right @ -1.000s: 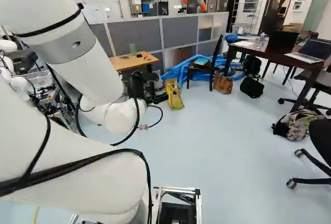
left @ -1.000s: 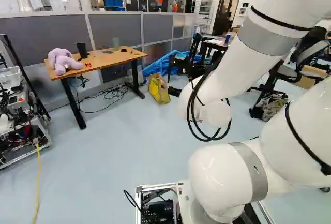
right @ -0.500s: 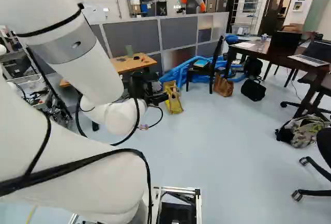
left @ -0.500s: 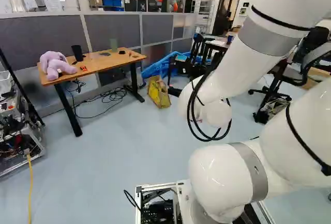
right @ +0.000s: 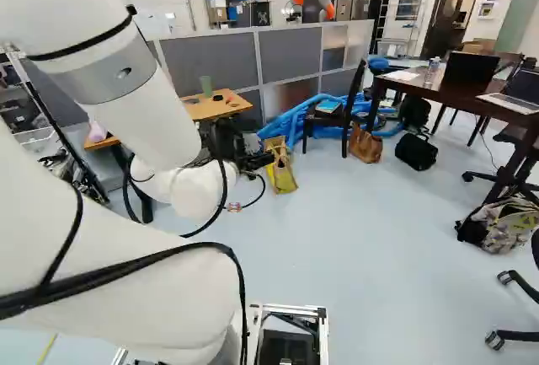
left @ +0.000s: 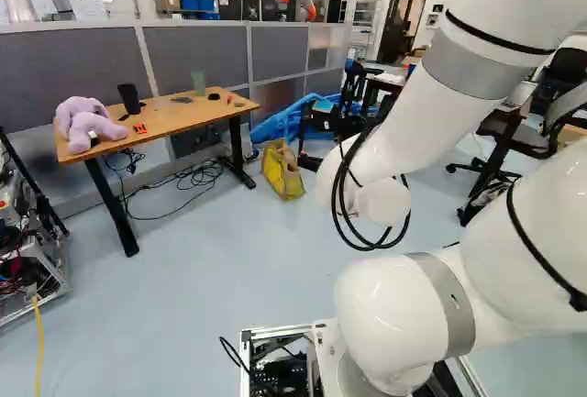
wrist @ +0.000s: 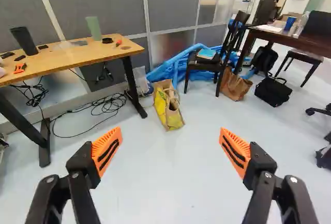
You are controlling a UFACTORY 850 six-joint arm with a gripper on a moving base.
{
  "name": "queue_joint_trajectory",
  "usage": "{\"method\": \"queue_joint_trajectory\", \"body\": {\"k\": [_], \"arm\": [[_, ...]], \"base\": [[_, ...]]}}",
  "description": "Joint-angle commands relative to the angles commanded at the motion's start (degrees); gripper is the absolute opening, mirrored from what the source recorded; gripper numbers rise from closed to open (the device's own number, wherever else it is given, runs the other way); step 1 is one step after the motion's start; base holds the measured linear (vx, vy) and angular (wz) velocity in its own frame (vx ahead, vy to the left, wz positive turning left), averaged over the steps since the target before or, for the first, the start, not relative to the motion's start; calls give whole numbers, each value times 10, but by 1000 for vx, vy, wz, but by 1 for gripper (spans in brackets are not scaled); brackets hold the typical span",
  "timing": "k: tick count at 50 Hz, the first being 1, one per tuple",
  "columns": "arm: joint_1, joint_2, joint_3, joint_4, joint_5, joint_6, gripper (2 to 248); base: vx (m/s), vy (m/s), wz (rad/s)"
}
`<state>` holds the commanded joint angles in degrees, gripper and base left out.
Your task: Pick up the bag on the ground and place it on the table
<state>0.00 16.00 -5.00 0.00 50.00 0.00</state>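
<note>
In the right base view the black gripper point(right: 251, 163) reaches out beyond the white arm, partly hidden by it. The wrist view shows the gripper point(wrist: 170, 149) open, its orange-padded fingers wide apart with nothing between them. A yellow and tan bag point(wrist: 169, 111) stands on the floor well ahead of the fingers, its handles up; it also shows as the yellow bag point(left: 282, 172) right of the desk in the left base view. The wooden-topped table point(wrist: 77, 58) has dark legs, and the bag is beyond its near leg, not touching it.
A lilac plush point(left: 84, 125) and dark cup point(left: 129, 98) are on the wooden table. Cables point(wrist: 103, 102) lie beneath it. Behind the bag are blue tubes point(wrist: 173, 66) and a chair point(wrist: 207, 66); a brown bag point(wrist: 235, 84), black bag point(wrist: 273, 91) and dark table point(wrist: 289, 39) stand rightward.
The base has moved forward; the wooden table and yellow bag look nearer, and the side objects slide outward in the base views. The arm holds its pose above its joint.
</note>
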Motion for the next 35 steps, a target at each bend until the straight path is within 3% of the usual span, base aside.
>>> {"method": "queue_joint_trajectory", "body": {"k": [35], "arm": [[0, 0, 0, 0, 0, 0, 247]], "base": [[195, 1, -8]]}}
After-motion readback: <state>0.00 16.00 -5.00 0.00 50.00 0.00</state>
